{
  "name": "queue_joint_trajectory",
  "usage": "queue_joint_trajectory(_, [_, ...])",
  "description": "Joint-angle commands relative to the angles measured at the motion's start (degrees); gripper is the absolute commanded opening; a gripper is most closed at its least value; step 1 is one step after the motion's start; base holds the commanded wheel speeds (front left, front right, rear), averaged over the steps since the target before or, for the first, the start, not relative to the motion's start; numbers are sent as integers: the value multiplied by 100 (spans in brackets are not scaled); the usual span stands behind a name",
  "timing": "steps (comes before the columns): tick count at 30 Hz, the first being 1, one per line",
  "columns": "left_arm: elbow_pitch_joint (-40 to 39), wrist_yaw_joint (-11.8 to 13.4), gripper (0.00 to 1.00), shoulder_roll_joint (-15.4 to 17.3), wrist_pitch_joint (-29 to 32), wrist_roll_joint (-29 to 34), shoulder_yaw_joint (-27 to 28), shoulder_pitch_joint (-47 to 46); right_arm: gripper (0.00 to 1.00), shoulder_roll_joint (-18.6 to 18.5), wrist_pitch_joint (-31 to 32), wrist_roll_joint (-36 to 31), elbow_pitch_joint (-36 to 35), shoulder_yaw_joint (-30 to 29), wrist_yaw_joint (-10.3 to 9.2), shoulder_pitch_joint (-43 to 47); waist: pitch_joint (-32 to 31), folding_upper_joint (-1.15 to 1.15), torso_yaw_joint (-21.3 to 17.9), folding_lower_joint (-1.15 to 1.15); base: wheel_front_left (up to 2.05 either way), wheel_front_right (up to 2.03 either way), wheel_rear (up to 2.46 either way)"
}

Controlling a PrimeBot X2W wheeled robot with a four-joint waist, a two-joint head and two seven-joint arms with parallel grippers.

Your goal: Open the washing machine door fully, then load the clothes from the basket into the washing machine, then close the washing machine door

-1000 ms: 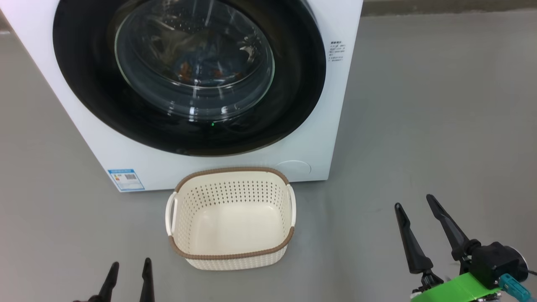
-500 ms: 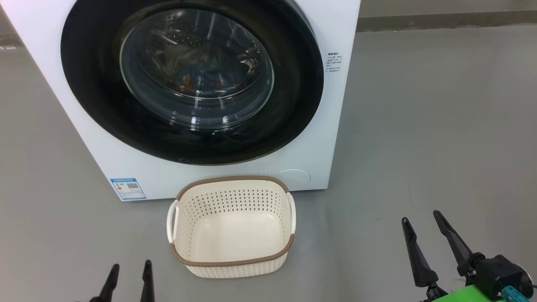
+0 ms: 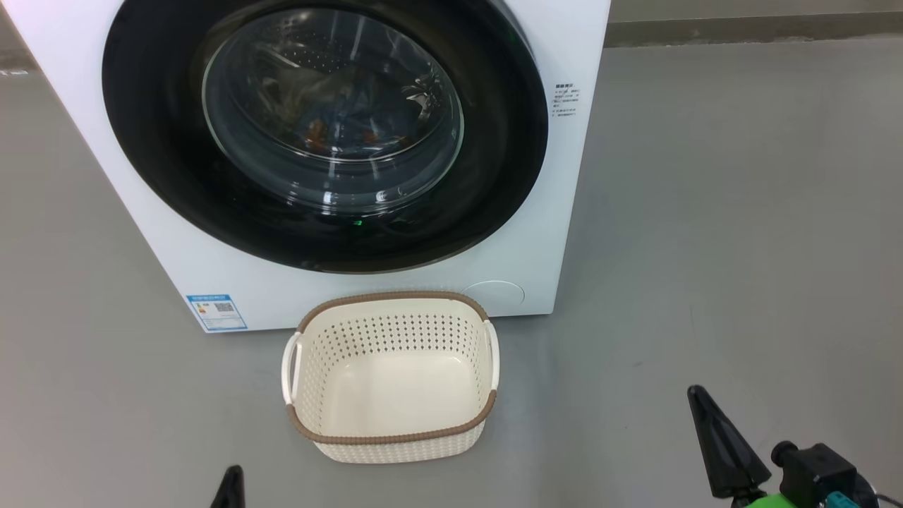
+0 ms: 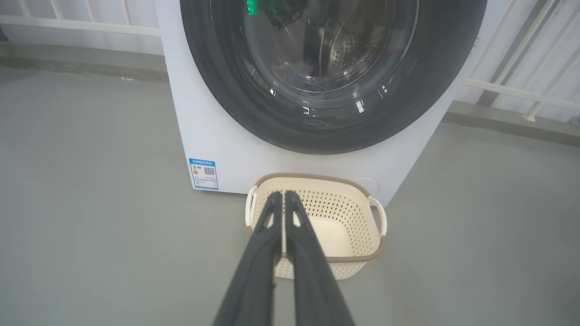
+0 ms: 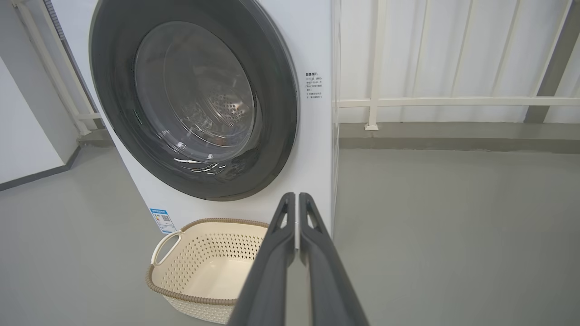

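**A smooth grey floor point(image 3: 705, 212) in front of white wall rails point(image 5: 453, 102)**

The left gripper point(image 4: 284, 195) has its two long dark fingers pressed together, with nothing between them. In the left wrist view they point toward the far left corner of the basket. The right gripper point(image 5: 297, 195) is closed in the same way and is also empty. In the head view it is a dark wedge at the lower right, well apart from the basket.

The small cream-white perforated plastic basket with a brown woven-look rim point(image 3: 391, 437) stands on the floor between the two grippers, just in front of the machine. Its smooth bottom is fully visible.

Behind it, the large round glossy black door with a bulging clear glass window point(image 3: 155, 155) lies flush and shut on the big white box-shaped washing machine point(image 3: 571, 212). A blue label sticker point(image 3: 216, 311) sits at the lower left of the machine's front.

The floor is open on the left and wide open on the right of the machine and basket.

In the head view, soft blue clothes with orange print point(image 3: 353, 130) lie behind the glass. The right wrist view gives the perforated steel drum point(image 5: 222, 104) and the rails beside the machine.
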Motion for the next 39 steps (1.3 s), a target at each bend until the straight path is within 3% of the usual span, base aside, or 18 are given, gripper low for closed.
queue_joint_trajectory(1, [-52, -4, 0, 33, 33, -91, 26, -49, 0, -4, 16, 102, -78, -5, 0, -20, 0, 0, -1, 0, 0, 0, 0])
queue_joint_trajectory(6, [-49, -17, 0, 38, 121, -404, 60, -97, 0, -14, 88, 452, -51, -15, -2, -52, -8, 0, -4, 13, 0, 0, 0])
queue_joint_trajectory(11, [-47, -31, 0, 44, 199, -718, 85, -141, 0, -22, 159, 800, -7, -23, -3, -96, 5, 0, -8, 1, 0, 0, 0])
queue_joint_trajectory(39, [-23, -106, 0, 77, 663, -2466, 258, -421, 0, -36, 582, 2706, 201, -106, -11, -325, 28, 0, -30, 0, 0, 0, 0])
